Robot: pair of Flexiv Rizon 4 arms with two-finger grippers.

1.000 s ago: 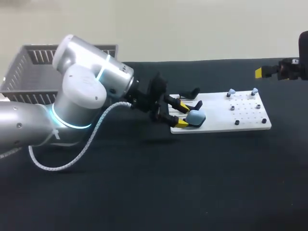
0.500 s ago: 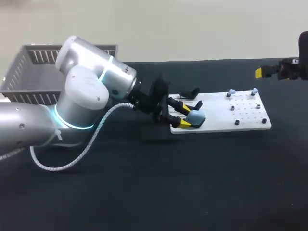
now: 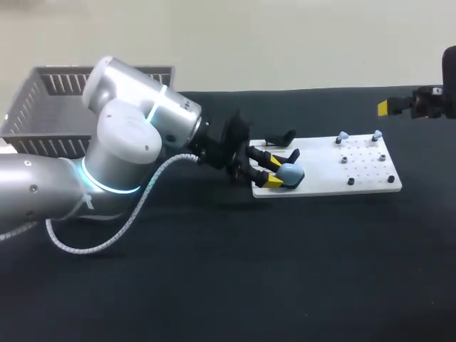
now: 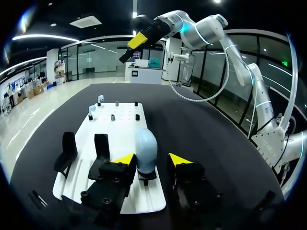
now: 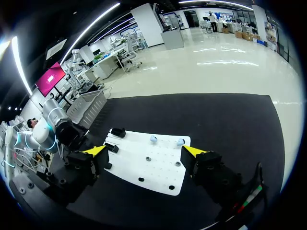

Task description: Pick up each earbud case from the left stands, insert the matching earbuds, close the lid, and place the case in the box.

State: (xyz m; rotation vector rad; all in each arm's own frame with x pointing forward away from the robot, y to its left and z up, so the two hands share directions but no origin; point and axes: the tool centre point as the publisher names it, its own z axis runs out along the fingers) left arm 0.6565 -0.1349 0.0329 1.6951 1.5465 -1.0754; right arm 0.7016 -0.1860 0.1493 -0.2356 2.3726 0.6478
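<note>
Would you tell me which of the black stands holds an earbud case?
The stand at the left gripper, carrying the pale blue case; the other two stands are empty.

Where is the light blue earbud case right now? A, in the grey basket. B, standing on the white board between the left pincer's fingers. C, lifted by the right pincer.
B: the earbud case stands on the white board, between the left pincer's open yellow tips.
</note>
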